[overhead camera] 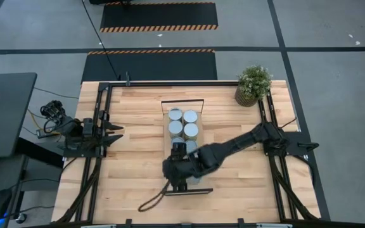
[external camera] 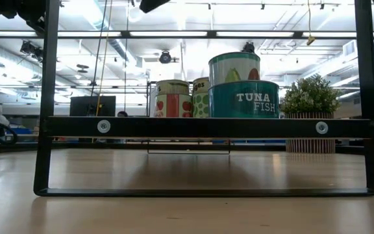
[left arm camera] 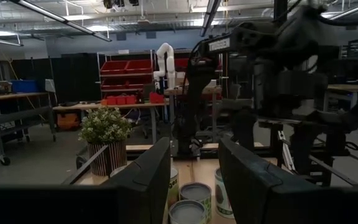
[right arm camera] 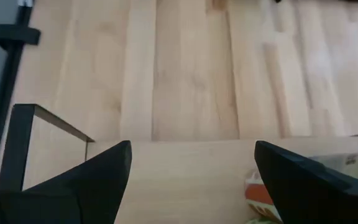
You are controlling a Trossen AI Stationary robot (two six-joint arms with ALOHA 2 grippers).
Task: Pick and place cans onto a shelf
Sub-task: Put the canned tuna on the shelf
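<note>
Low view gives me what the overhead cannot: the labels. Nearest stands the shelf's [external camera: 206,127] black metal end frame, and on the board behind it a squat teal can [external camera: 244,99] reading TUNA FISH with a green-topped can stacked above it, then two more printed cans [external camera: 173,98] farther back. From above, those cans [overhead camera: 183,124] are only pale round lids, standing upright in two rows on the shelf [overhead camera: 182,107], a narrow light-wood board whose long axis runs from my near edge toward the far edge of the table [overhead camera: 138,114].

My right gripper [overhead camera: 176,170] hangs over the near end of the shelf; its wrist camera shows both dark fingers [right arm camera: 104,168] spread wide, with nothing between them, above pale wood grain, a can's printed side at the picture's edge. My left gripper [overhead camera: 114,132] waits at the table's left side, fingers [left arm camera: 148,177] apart, looking across at the cans.

Farthest, a potted plant [overhead camera: 253,85] sits at the far right corner.
</note>
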